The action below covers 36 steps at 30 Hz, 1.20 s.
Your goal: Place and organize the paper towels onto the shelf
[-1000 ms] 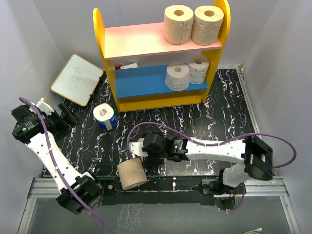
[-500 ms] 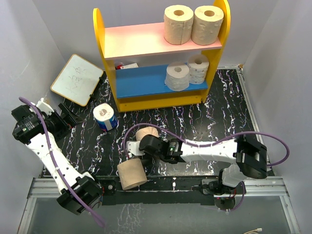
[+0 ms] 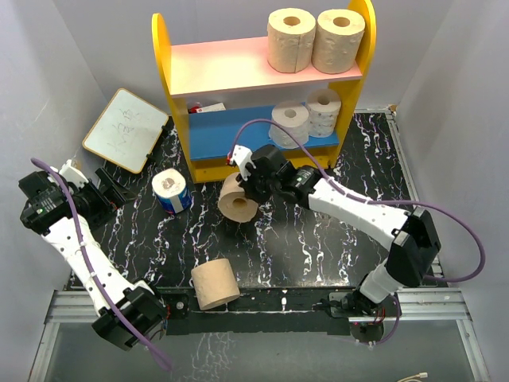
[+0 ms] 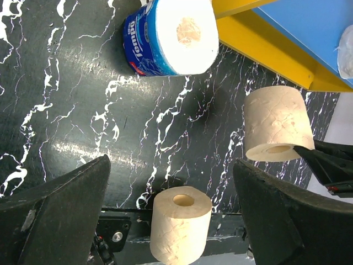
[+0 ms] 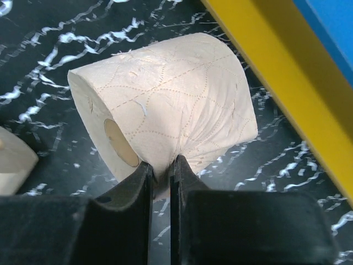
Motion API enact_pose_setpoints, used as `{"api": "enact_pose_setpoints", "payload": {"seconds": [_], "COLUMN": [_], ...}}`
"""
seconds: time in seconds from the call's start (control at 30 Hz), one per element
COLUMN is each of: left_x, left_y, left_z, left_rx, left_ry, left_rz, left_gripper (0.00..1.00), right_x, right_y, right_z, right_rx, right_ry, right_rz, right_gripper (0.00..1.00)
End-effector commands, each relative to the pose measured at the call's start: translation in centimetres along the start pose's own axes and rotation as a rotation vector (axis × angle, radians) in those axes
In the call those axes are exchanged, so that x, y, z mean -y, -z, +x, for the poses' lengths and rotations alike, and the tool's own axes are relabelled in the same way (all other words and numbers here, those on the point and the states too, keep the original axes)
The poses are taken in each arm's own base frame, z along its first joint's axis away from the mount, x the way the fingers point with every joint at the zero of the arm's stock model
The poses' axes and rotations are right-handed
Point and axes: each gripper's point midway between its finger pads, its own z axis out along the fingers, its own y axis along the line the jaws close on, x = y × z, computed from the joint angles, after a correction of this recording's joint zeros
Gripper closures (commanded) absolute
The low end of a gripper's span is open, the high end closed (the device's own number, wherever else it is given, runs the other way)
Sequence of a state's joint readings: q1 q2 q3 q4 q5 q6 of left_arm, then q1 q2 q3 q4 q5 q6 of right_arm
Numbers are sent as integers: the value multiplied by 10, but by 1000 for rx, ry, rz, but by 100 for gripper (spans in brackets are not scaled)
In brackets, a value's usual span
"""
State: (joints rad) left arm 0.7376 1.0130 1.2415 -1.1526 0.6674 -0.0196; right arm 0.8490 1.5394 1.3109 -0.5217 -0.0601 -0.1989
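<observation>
My right gripper (image 3: 253,185) (image 5: 161,165) is shut, pinching the outer paper of a tan paper towel roll (image 3: 238,202) (image 5: 165,105). The roll hangs on its side just in front of the shelf (image 3: 223,68). A second tan roll (image 3: 215,284) (image 4: 179,223) lies on its side at the near table edge. The blue-wrapped roll (image 3: 172,191) (image 4: 174,36) stands left of the shelf. On the pink upper board are two tan rolls (image 3: 291,40), and on the blue lower board two white rolls (image 3: 289,125). My left gripper (image 3: 107,191) (image 4: 171,162) is open and empty at the far left.
A whiteboard (image 3: 125,129) leans at the back left beside the shelf. A small red and white item (image 3: 208,106) lies at the left of the lower board. Grey walls close in both sides.
My right gripper shut on the tan roll near the front edge and carried it up and back toward the shelf. The left arm has not moved.
</observation>
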Motion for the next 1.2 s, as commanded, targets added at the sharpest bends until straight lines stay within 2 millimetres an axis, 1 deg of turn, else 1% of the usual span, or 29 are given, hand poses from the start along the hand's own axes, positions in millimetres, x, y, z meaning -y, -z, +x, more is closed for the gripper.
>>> {"api": "enact_pose_setpoints", "payload": {"seconds": [0.0,0.03,0.1,0.17,0.2,0.27,0.33,0.37,0.47,0.57,0.6,0.67,0.73,0.77,0.9,1.17], "left_x": [4,4,5,5,5,5,5,5,4,3,3,3,2,2,1,2], "left_y": [0,0,0,0,0,0,-1,-1,-1,-1,-1,-1,-1,-1,-1,-1], "left_z": [3,3,3,3,3,3,3,3,2,2,2,2,2,2,2,3], "left_rx": [-9,-9,-9,-11,-9,-10,-12,-14,-17,-15,-15,-14,-15,-13,-11,-12], "left_ry": [11,10,10,10,9,9,11,11,14,13,13,14,16,15,18,16], "left_rz": [30,31,33,35,34,34,35,36,35,30,28,25,22,20,15,18], "left_gripper": [8,8,8,8,8,8,8,8,8,8,8,8,8,8,8,8], "right_x": [-24,-21,-8,10,17,26,30,32,40,52,56,59,58,62,83,109], "right_y": [-1,-3,-1,6,8,16,22,30,36,36,37,39,47,53,81,138], "right_z": [-23,-24,-32,-42,-44,-48,-51,-55,-58,-63,-64,-71,-84,-93,-127,-187], "right_rx": [-7,-16,7,52,66,90,123,158,210,212,220,229,242,265,365,560], "right_ry": [-186,-225,-359,-528,-607,-783,-937,-1025,-1205,-1301,-1322,-1337,-1325,-1314,-1218,-1040], "right_rz": [-82,-56,31,116,126,86,2,-41,-127,-150,-141,-149,-177,-173,-103,-31], "right_gripper": [100,100,100,100,100,100,100,100,100,100,100,100,100,100,100,100]}}
